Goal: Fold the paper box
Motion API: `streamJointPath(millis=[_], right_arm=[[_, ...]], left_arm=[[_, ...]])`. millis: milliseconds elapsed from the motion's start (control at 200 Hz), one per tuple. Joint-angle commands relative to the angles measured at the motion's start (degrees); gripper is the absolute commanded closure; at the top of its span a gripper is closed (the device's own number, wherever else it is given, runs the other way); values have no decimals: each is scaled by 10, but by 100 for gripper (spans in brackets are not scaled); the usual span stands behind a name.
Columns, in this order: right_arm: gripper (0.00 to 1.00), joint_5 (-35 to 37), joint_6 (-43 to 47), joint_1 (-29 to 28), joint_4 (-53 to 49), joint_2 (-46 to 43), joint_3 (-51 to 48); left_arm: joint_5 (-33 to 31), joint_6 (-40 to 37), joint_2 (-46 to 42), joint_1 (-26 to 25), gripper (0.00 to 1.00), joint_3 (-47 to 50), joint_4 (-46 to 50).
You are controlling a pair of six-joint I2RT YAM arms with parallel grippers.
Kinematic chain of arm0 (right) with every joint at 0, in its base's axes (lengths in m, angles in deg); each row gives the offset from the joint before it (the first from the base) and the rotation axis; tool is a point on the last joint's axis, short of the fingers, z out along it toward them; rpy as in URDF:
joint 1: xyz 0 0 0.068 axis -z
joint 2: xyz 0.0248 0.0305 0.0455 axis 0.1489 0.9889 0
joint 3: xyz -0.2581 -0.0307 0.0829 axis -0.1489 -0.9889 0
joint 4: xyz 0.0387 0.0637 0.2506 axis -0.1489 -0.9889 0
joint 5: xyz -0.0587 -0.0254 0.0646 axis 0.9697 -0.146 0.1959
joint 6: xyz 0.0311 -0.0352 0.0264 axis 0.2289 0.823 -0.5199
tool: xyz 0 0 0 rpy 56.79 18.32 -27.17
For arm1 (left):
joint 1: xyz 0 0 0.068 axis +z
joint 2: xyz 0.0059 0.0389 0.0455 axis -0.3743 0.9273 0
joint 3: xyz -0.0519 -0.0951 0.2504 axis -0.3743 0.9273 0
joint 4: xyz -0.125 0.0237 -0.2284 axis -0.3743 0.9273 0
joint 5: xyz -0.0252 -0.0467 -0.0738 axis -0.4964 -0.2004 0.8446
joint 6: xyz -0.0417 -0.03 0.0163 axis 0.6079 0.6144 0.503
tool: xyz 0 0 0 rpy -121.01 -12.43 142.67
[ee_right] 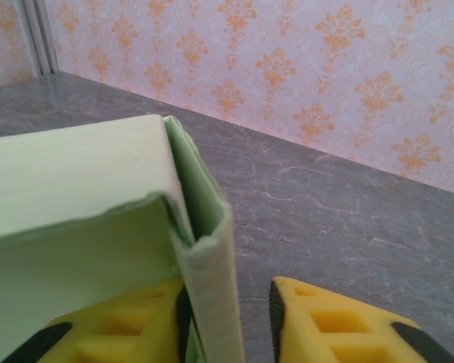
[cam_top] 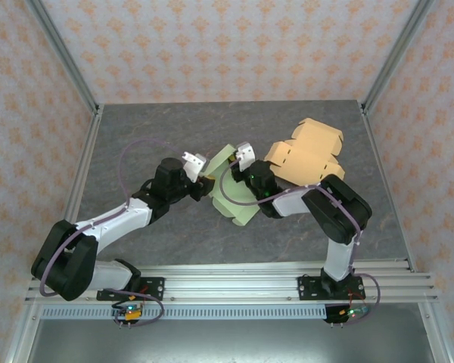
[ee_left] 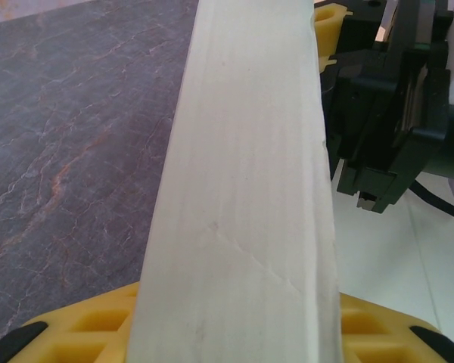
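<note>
At frame centre from above, the left gripper (cam_top: 195, 161) clamps the pale green paper box (cam_top: 242, 214) from its left side; the right gripper (cam_top: 244, 153), jaws apart, straddles the box's upright wall (ee_right: 208, 227) from the right, nearer the top end.

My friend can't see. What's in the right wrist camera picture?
The folded corner of a pale green paper box stands between the two yellow fingers of the right gripper, with a small gap beside the finger on the picture's right. Behind lie a grey marbled table and a pink patterned wall.
</note>
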Motion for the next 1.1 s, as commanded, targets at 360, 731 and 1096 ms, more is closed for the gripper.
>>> streamJointPath(millis=[360,731,1096], right_arm=[[45,-247,88,85,-105,-123,-45],[47,-308,113,103,-162,-138,-26],[74,-135,43,58,-30,-40,21]], left_arm=[[3,1,-8,-8,60,-6,14],[11,4,7,-9,60,-23,23],[10,22,31,-19,60,-42,29]])
